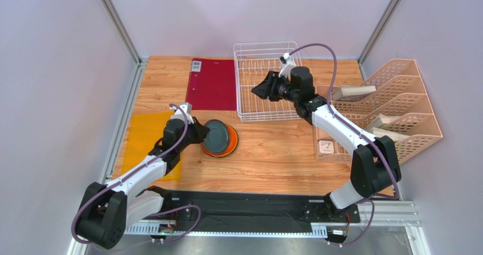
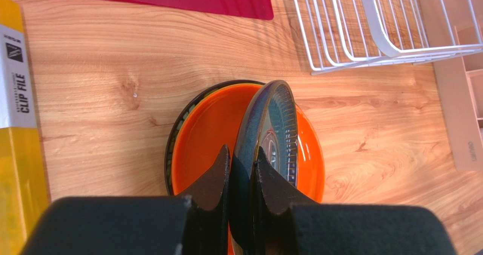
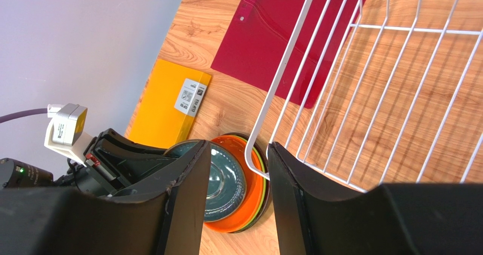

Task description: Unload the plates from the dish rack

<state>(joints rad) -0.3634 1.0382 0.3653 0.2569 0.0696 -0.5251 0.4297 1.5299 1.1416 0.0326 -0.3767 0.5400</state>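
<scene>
Wooden tabletop [image 1: 272,153] inside a grey-walled cell. White wire dish rack [image 1: 236,85] at 12 o'clock, with no plates visible between its prongs. Red folder [image 1: 212,84] just beside it at 11 o'clock, yellow clip file [image 1: 148,136] at 9, peach lattice trays [image 1: 397,113] at 3.

Plates: stacked at about 8 o'clock from the tabletop centre, close to the rack's near left corner. The orange plate [image 2: 210,125] is uppermost in the stack, with a thin lime edge [image 3: 262,178] and a dark rim [image 2: 173,147] showing beneath it.

Left gripper [image 2: 241,153]: clamped on the near rim of the teal-grey plate [image 2: 278,125], holding it low over the orange plate. Whether the far edge touches cannot be told.

Right gripper [image 3: 239,147]: jaws apart, holding nothing, above the rack's left part with no wire between them.

Step in hand, as judged: setting the last plate on the stack.
- Lower until the teal-grey plate lies flat in the orange one, centred, and let go only then.
- Part the jaws just enough to clear the rim.
- Back out toward 8 o'clock along the plate's plane, low and straight, so the lower finger does not lift or drag the stack.
- The right arm is already clear above the rack wire.
</scene>
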